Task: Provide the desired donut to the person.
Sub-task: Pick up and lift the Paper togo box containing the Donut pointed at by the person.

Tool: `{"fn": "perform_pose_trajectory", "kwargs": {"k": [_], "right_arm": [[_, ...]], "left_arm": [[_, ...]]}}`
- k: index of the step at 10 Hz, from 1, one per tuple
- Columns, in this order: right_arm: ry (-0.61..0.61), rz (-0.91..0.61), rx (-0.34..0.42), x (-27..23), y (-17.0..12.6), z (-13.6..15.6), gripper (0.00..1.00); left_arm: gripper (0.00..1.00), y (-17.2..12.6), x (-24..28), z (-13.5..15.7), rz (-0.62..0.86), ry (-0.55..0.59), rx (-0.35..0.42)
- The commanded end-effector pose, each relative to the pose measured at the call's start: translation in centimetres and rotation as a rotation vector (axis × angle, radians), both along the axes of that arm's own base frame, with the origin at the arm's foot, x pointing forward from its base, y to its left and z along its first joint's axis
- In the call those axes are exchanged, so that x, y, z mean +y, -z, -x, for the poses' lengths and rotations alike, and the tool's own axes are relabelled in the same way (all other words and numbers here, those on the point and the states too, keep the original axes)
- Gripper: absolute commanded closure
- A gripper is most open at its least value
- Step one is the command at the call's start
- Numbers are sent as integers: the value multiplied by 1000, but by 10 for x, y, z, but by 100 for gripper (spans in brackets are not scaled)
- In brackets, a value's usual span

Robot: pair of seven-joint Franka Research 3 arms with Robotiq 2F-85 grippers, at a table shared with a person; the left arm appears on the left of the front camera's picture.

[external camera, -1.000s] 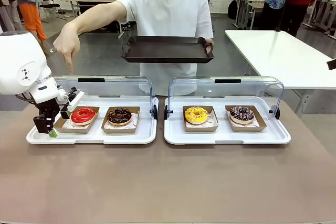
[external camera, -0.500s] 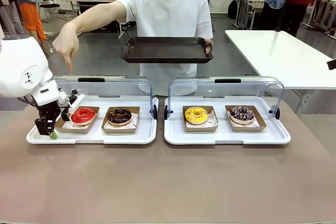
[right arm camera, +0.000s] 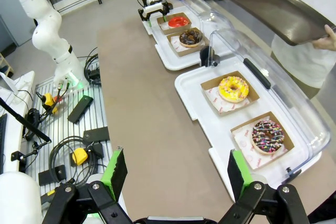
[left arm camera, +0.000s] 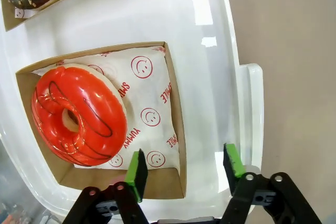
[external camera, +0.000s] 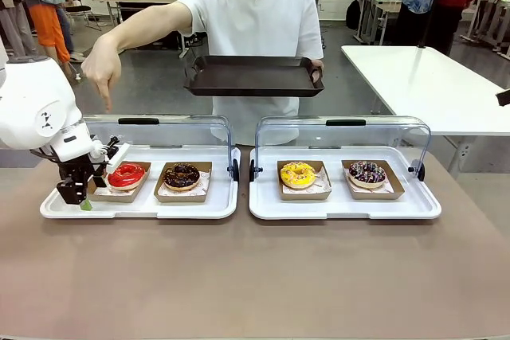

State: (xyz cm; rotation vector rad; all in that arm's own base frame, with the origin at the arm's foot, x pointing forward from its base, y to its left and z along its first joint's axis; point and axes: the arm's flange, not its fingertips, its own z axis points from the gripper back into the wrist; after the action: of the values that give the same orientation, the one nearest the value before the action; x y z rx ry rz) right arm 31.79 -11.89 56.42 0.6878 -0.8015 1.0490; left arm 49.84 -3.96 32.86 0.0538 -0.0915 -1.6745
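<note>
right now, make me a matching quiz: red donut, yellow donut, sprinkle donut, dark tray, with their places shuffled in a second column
1 red donut
2 yellow donut
3 sprinkle donut
4 dark tray

a held up by the person's hand
b right white tray, right side
c left white tray, left side
d right white tray, left side

Pairs: 1-c, 2-d, 3-b, 4-a

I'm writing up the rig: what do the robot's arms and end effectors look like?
The left arm has a white rounded shell with small dark markings. The left end effector and right end effector are black, each with two fingers tipped by green pads.
</note>
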Motion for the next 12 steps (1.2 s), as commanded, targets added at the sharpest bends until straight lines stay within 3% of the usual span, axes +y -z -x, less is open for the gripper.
{"fn": "perform_pose_trajectory", "kwargs": {"k": [1, 3, 4, 6, 12], "right_arm": [[1, -5, 7, 0, 0, 0, 0], [1, -5, 7, 0, 0, 0, 0], [1, -5, 7, 0, 0, 0, 0], [1, -5, 7, 0, 0, 0, 0], [1, -5, 7, 0, 0, 0, 0]], "left_arm": [[100, 0, 1, -3, -9, -4, -20], [100, 1, 2, -3, -12, -1, -22], [88, 1, 2, -4, -13, -1, -22], [100, 0, 2, -4, -10, -4, -20], [100, -18, 6, 7, -19, 51, -24]]}}
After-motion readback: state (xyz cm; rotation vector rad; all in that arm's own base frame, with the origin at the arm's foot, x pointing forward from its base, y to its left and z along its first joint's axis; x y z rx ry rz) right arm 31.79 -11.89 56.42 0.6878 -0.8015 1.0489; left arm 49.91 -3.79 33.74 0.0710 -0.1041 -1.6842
